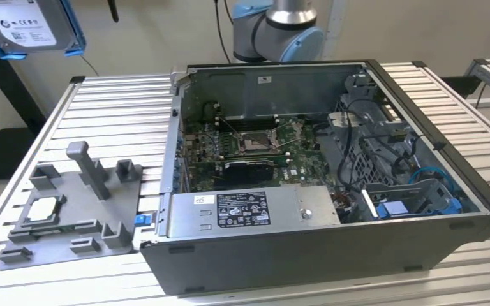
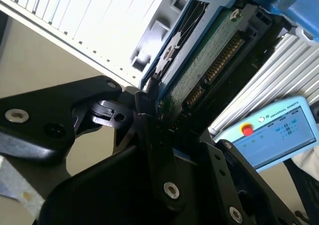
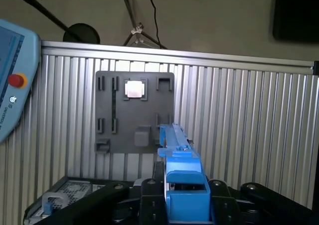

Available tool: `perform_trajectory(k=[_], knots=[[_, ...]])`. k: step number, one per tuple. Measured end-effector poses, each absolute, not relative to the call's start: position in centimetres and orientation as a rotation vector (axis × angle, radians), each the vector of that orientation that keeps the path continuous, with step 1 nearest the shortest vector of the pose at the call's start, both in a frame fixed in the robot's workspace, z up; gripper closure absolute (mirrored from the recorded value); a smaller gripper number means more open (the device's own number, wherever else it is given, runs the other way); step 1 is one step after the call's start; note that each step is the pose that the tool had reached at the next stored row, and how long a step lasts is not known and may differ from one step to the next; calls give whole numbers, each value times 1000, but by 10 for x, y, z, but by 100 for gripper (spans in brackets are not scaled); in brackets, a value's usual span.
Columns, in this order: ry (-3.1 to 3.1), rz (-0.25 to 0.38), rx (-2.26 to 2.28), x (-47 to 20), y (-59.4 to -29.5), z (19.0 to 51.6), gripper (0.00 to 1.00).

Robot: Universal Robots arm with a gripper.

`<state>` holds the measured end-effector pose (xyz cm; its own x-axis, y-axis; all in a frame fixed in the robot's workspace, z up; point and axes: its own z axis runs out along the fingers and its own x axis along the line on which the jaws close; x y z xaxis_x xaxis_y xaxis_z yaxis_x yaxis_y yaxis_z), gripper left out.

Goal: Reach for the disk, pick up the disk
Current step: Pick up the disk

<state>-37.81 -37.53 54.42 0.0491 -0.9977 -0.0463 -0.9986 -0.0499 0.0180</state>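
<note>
The disk (image 1: 28, 25), silver-grey with a white label and a bright blue frame, hangs high in the air at the exterior view's far left, well above the table. In the second wrist view my gripper (image 2: 169, 120) is shut on the disk (image 2: 209, 60), whose green circuit-board side and connector face the camera. In the first wrist view the disk (image 3: 179, 160) appears edge-on as a blue strip rising between the black fingers (image 3: 149, 190) of my gripper (image 3: 184, 195), above the slatted table.
An open computer case (image 1: 415, 223) takes up the middle of the slatted table (image 1: 109, 108). A grey fixture plate (image 1: 66, 217) with posts and a small silver chip (image 1: 43, 207) lies at the exterior view's left. A teach pendant (image 2: 274, 135) lies nearby. The arm's base (image 1: 279, 32) stands behind the case.
</note>
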Motion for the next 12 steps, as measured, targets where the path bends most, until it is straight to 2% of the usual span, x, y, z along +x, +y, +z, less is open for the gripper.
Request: perform_trajectory(k=[12], knots=[[2153,73,-2262,-343,-375,544,100]])
